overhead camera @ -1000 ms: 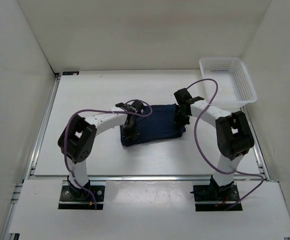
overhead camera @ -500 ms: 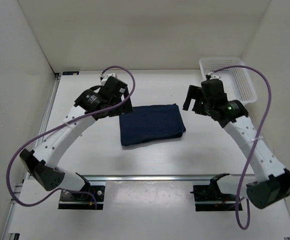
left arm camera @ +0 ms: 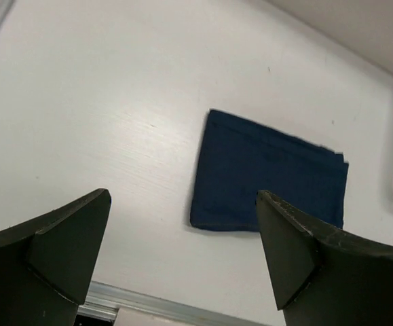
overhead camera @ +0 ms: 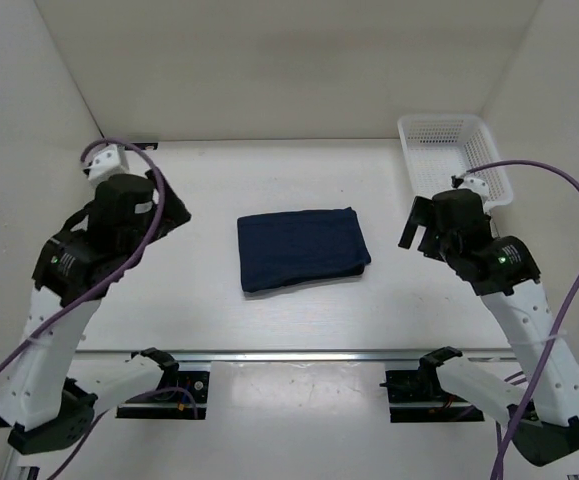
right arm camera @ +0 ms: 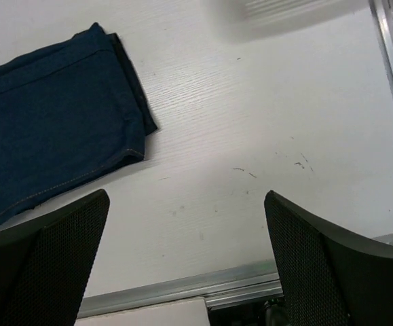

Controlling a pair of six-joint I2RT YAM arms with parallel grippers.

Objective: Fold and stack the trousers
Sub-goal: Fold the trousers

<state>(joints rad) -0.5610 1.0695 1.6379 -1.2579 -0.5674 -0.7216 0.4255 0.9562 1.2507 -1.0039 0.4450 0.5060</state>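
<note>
Found trousers [overhead camera: 302, 248] folded into a flat navy rectangle at centre of worktop [overhead camera: 269, 320], touched by neither arm. Located left pincer [left arm camera: 182, 198] held high at 9 o'clock of trousers, spread wide, gripping nothing. Located right pincer [right arm camera: 186, 197] held high at 3 o'clock, likewise spread wide and empty. Noted white mesh basket [overhead camera: 456, 160] at 2 o'clock, well apart from trousers, in far right corner.
</note>
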